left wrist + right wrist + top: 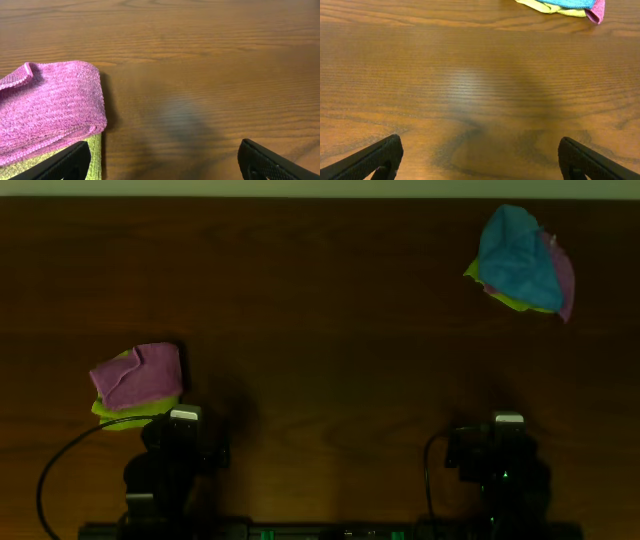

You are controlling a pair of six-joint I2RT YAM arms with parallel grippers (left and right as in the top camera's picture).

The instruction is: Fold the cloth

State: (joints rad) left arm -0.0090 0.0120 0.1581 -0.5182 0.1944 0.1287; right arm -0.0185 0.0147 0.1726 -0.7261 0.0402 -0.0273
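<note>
The cloth (515, 255) lies crumpled atop other cloths (563, 280), far right; we hold left claw (162, 150) and right claw (480, 144) wide, ready to grasp.

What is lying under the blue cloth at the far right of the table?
A lime-green cloth and a purple cloth stick out from under the blue cloth. Their covered parts, and anything else beneath, cannot be seen.
</note>
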